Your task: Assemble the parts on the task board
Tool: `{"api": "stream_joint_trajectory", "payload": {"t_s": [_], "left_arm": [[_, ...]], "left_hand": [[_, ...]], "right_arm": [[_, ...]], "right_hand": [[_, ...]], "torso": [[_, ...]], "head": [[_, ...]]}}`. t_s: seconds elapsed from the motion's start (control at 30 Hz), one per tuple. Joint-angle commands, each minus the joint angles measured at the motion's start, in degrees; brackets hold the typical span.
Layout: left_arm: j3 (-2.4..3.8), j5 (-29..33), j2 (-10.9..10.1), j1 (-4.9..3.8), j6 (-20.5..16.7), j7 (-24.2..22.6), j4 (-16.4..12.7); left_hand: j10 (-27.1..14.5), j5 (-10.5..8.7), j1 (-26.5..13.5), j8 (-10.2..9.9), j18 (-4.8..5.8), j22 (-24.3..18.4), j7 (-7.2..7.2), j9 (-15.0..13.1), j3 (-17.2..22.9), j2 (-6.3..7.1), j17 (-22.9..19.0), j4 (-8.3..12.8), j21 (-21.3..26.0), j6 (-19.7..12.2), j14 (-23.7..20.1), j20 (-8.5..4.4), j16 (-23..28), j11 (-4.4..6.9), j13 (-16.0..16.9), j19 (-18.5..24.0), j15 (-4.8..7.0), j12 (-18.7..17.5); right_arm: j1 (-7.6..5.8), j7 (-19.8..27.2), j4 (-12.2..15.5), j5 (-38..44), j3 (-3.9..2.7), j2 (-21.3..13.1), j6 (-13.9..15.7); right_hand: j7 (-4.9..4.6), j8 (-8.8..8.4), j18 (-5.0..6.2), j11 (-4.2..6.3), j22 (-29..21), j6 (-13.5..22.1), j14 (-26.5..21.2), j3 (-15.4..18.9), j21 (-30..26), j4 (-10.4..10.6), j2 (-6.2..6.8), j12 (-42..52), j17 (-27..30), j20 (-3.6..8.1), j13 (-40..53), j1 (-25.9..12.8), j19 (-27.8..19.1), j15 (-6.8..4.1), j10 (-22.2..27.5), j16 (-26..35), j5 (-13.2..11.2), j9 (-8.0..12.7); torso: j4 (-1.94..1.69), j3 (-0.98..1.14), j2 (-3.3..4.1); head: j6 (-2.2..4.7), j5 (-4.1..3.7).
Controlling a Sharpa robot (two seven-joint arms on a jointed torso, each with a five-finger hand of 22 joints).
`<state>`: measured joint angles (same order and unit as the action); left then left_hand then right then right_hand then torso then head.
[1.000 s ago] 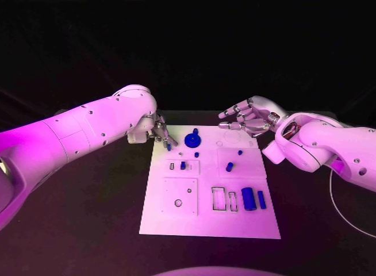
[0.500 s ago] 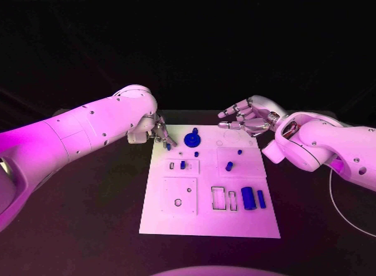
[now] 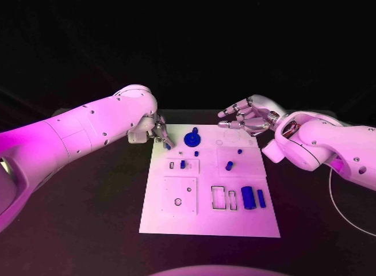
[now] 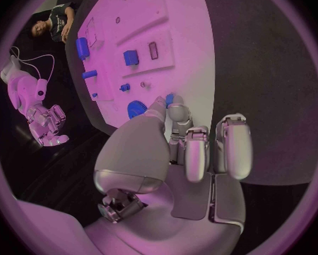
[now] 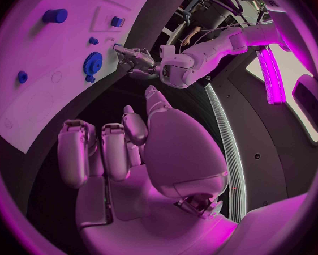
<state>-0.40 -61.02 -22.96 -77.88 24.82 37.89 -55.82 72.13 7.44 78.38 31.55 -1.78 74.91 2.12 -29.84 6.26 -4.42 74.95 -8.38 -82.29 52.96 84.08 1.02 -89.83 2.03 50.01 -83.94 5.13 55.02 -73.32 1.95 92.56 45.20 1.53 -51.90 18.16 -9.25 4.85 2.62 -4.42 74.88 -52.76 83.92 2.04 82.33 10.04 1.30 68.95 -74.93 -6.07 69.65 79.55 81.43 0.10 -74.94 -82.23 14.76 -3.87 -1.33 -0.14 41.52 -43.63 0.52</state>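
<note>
Smooth matt white plastic task board (image 3: 206, 221), glossy blue plastic parts (image 3: 248, 198), matt black bench (image 3: 97, 213), mostly matt grey-white plastic left robot hand (image 4: 194, 147).

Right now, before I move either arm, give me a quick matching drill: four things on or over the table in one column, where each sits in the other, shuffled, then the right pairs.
Things
1. blue gear
2. large blue cylinder
3. left hand
4. right hand

Places
A. over the board's far right corner, holding nothing
B. at the board's far left corner, fingertips pinching a small blue part
C. far end of the task board, left of centre
D. near right part of the board, beside the rectangular slots

Pairs: 1-C, 2-D, 3-B, 4-A
</note>
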Motion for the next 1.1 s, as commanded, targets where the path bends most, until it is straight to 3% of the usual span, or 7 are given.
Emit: {"api": "stream_joint_trajectory", "payload": {"t_s": [0.03, 0.1, 0.13, 0.17, 0.37, 0.8, 1.1], "left_arm": [[-0.05, 1.1, 0.1, 0.11, -1.0, -0.3, 0.0], [-0.05, 1.9, 0.0, 0.11, -1.8, -0.8, -0.1], [-0.05, 2.3, -0.1, 0.11, -2.1, -1.1, -0.1], [-0.05, 3.1, -0.2, 0.11, -2.6, -1.6, -0.2], [-0.06, 7.3, -1.3, 0.09, -4.7, -2.9, -1.2], [-0.41, 9.3, -8.8, 0.16, -10.4, -4.9, -12.4], [-0.98, 3.0, -15.0, 2.62, -17.0, -7.8, -22.6]], "left_hand": [[-0.4, 0.93, 3.1, 0.3, -0.49, 6.7, 0.42, -0.3, 4.9, -0.82, 15.1, 2.2, 0.4, -0.6, 5.9, -0.28, -0.2, -0.30, -0.6, -2.8, 0.23, -0.8], [-0.2, 0.84, 1.8, 0.6, -0.49, 6.7, 0.67, -0.3, 10.0, 0.98, 15.1, 2.6, 0.5, -0.8, 5.9, 0.07, -0.2, -0.77, -1.1, -2.8, -0.09, -1.1], [0.1, 0.71, -0.8, 1.2, -0.57, 6.5, 0.69, -0.5, 16.2, 3.03, 15.1, 2.6, 0.8, -0.6, 5.9, 0.26, -0.2, -1.31, -1.5, -2.7, -0.11, -1.3], [0.2, 0.67, -1.7, 1.4, -0.57, 6.5, 0.88, -0.7, 18.5, 4.29, 15.1, 3.1, 0.9, -0.7, 5.9, 0.38, -0.2, -0.87, -1.7, -2.7, -0.12, -1.4], [0.5, 1.00, -5.7, 2.6, -0.79, 5.8, 0.86, -1.2, 26.5, 7.00, 15.1, 4.8, 1.8, -0.8, 5.9, 0.36, -0.2, -0.76, -2.6, -2.4, -0.41, -1.9], [2.2, 5.51, -9.5, 3.8, -0.67, 6.4, 0.51, -1.5, 31.6, 9.51, 15.1, 7.2, 1.5, 0.2, 5.9, 0.20, -0.2, -0.42, -1.5, -2.7, -0.20, -0.5], [2.9, 6.50, -10.2, 4.0, -0.49, 7.1, 0.39, -1.4, 32.3, 10.07, 15.1, 7.8, 0.8, 0.7, 5.9, 0.11, -0.2, -0.28, -0.7, -3.0, -0.11, 0.3]], "right_arm": [[0.04, 0.5, 0.1, 0.4, 0.00, 0.0, -0.8], [0.04, 0.5, 0.0, 0.4, 0.00, 0.0, -1.0], [0.04, 0.4, 0.0, 0.4, 0.00, 0.0, -1.0], [0.04, 0.3, 0.0, 0.4, 0.00, 0.0, -1.2], [0.04, -0.1, 0.0, 0.4, 0.00, 0.1, -1.9], [0.04, -0.4, 0.1, 0.5, 0.02, -0.1, -2.6], [0.10, -0.5, 0.0, 0.5, 0.10, -0.3, -2.8]], "right_hand": [[0.04, 0.39, 0.83, 0.25, 0.0, -0.4, 3.2, 0.2, -0.2, 0.0, -0.24, 0.3, -2.2, 0.17, 0.1, -0.3, -0.4, -0.35, 0.1, 0.3, 0.1, -0.1], [0.04, 0.39, 0.83, 0.25, 0.0, -0.4, 3.2, 0.2, -0.2, 0.0, -0.24, 0.3, -2.2, 0.17, 0.1, -0.3, -0.4, -0.35, 0.1, 0.3, 0.1, -0.1], [0.04, 0.39, 0.83, 0.25, 0.0, -0.4, 3.2, 0.2, -0.2, 0.0, -0.24, 0.3, -2.2, 0.17, 0.1, -0.3, -0.4, -0.35, 0.1, 0.3, 0.1, -0.1], [0.04, 0.39, 0.83, 0.25, 0.0, -0.4, 3.2, 0.2, -0.2, 0.0, -0.24, 0.3, -2.2, 0.17, 0.1, -0.3, -0.4, -0.35, 0.1, 0.3, 0.1, -0.1], [0.04, 0.40, 0.88, 0.25, -0.3, -0.4, 3.1, 0.3, -0.4, 0.0, -0.29, 0.1, -2.0, 0.17, -0.1, -0.4, -0.5, -0.35, 0.2, 0.4, 0.1, -0.1], [0.04, 0.40, 0.88, 0.24, -0.3, -0.4, 3.1, 0.3, -0.4, 0.1, -0.32, 0.1, -2.0, 0.18, -0.1, -0.4, -0.5, -0.35, 0.2, 0.4, 0.2, -0.1], [0.04, 0.40, 0.88, 0.24, -0.3, -0.4, 3.1, 0.3, -0.4, 0.1, -0.32, 0.1, -2.0, 0.18, -0.1, -0.4, -0.5, -0.35, 0.2, 0.4, 0.2, -0.1]], "torso": [[0.01, 0.01, 0.00], [0.01, 0.02, -0.01], [0.01, 0.02, -0.02], [-0.01, 0.03, -0.03], [0.09, 0.12, -0.03], [-0.12, -0.02, -0.03], [-0.40, -0.02, -0.18]], "head": [[-0.06, 0.06], [-0.09, 0.08], [-0.11, 0.09], [-0.09, 0.13], [-0.03, 0.52], [-0.29, 0.30], [-0.72, 0.33]]}}
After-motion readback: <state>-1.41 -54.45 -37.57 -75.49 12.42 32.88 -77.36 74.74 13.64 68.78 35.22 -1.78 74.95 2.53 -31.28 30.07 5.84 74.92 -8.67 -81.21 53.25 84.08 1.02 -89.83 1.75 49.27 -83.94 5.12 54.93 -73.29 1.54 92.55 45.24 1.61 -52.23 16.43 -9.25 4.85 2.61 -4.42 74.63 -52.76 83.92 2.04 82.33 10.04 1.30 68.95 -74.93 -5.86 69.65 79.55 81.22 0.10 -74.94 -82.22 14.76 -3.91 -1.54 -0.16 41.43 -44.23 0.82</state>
